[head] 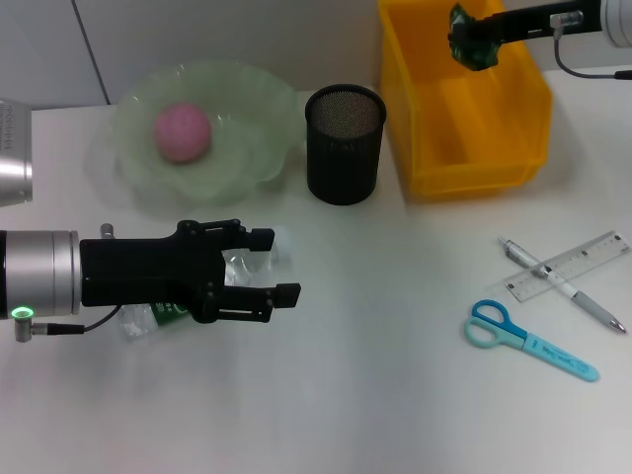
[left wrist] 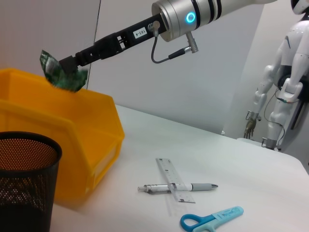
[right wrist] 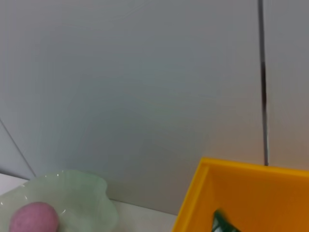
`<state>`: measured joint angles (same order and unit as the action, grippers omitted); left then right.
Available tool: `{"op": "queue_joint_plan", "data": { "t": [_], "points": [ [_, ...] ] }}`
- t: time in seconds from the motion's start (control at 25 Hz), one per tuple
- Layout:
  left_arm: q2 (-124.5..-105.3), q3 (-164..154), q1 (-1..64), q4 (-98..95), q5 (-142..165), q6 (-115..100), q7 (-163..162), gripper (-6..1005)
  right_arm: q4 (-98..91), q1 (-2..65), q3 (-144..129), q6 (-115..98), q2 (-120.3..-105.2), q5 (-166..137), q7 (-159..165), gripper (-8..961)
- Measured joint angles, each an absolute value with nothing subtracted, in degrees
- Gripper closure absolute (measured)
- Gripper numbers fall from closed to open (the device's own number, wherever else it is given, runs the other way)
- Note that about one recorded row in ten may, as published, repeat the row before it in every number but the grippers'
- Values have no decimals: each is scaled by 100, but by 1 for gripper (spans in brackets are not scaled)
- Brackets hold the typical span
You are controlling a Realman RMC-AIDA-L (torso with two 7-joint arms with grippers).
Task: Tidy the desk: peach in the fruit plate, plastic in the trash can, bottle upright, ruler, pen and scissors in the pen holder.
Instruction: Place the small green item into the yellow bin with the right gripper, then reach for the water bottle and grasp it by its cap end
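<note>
My right gripper [head: 476,38] is letting go of a crumpled green plastic wrapper [head: 470,44] above the yellow bin [head: 434,168]; this also shows in the left wrist view [left wrist: 63,73]. My left gripper [head: 272,267] is open, its fingers above a clear bottle [head: 245,265] that lies on its side on the table. A pink peach [head: 183,132] sits in the pale green fruit plate [head: 257,109]. The black mesh pen holder [head: 344,143] stands between plate and bin. The ruler [head: 568,265], pen [head: 585,301] and blue scissors [head: 528,341] lie at the right front.
The ruler crosses over the pen [left wrist: 203,186], with the scissors [left wrist: 212,220] just in front. A white wall runs behind the table. A white humanoid robot [left wrist: 285,72] stands beyond the table's far side.
</note>
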<state>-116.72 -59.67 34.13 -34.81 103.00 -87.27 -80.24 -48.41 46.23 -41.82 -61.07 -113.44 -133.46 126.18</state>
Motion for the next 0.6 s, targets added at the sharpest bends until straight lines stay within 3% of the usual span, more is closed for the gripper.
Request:
{"op": "queue_joint_plan", "data": {
  "t": [0.2, 0.44, 0.6],
  "points": [
    [-11672, -5968, 3399, -3481, 10300, -8727, -8006, 152, -4838, 4631, -4205, -6091, -11344, -13346, 12615, 526],
    [-11682, -5968, 3385, -3481, 10300, -8727, -8003, 152, -4834, 4632, -4246, -6063, -11349, -13345, 12612, 284],
    [-11691, -5968, 3377, -3481, 10300, -8727, -7998, 152, -4837, 4631, -4248, -6061, -11349, -13343, 12612, 188]
  ]
}}
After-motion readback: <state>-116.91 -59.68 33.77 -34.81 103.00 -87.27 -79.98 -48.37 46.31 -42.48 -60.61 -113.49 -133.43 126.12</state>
